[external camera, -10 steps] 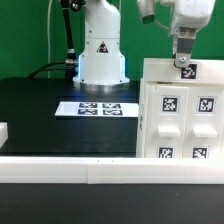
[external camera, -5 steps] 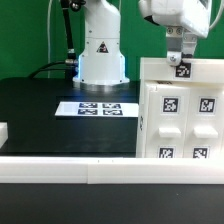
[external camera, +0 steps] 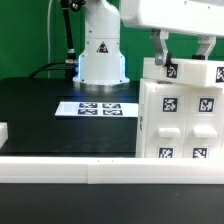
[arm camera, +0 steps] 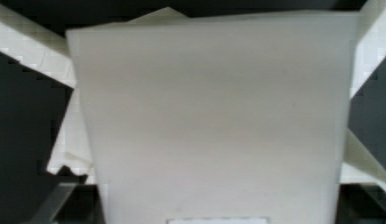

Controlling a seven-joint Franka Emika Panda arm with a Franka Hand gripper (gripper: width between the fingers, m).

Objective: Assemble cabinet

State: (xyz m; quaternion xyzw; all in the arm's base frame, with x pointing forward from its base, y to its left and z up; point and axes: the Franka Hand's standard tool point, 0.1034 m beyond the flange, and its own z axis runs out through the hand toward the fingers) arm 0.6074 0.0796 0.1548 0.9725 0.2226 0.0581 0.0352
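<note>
The white cabinet body [external camera: 180, 118], with several black marker tags on its face, stands upright at the exterior view's right. A white top panel [external camera: 192, 71] lies across its top. My gripper [external camera: 183, 52] comes down from above with one finger at each side of the panel and is shut on it. In the wrist view the same white panel [arm camera: 208, 110] fills nearly the whole picture, and my gripper [arm camera: 208, 198] spans it, with dark fingers [arm camera: 44, 200] showing only at the corners. The contact points are hidden.
The marker board [external camera: 100, 108] lies flat on the black table in front of the robot base [external camera: 100, 50]. A small white part [external camera: 3, 131] sits at the exterior view's left edge. A white rail [external camera: 90, 170] runs along the front.
My gripper has turned about its vertical axis from edge-on to broadside. The tag on the top panel has shifted toward the exterior view's left with it. The cabinet body has stayed put.
</note>
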